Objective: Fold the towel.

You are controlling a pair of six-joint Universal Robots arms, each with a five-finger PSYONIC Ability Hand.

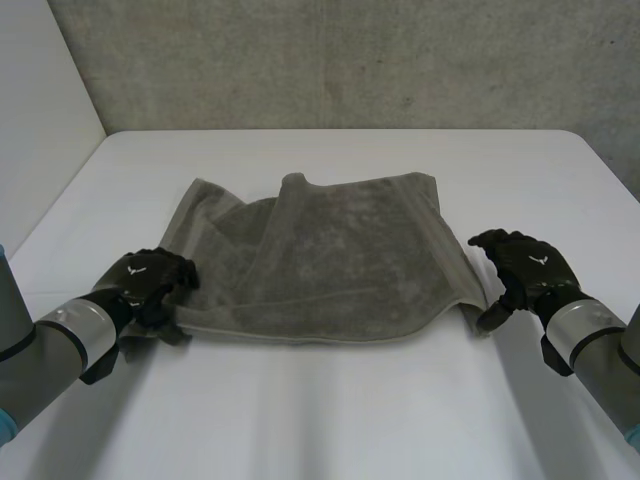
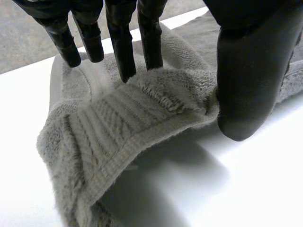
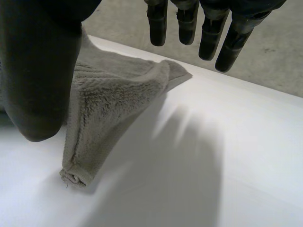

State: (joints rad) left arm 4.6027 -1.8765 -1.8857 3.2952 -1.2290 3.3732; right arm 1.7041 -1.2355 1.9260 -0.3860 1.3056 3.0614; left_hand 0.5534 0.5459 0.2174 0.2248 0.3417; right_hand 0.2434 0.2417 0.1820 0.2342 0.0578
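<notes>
Fingers (image 2: 120,47) of the left robot hand (image 1: 150,280) press down on the near left corner of the towel (image 1: 330,260) while its thumb pushes against the hem. That corner is pinched and raised a little off the counter (image 1: 330,410). The right robot hand (image 1: 525,268) grips nothing: its fingers are spread over bare counter to the right of the near right corner, which stands tented just beside the thumb. Between them the grey towel lies rumpled mid-counter, its far left part lapped over itself. From where I stand, the step looks like securing both near corners before carrying them to the far edge. I'd want the right robot hand closed on its corner first, then both corners lifted level and together. Otherwise the fold may skew and the lapped part bunch further.
</notes>
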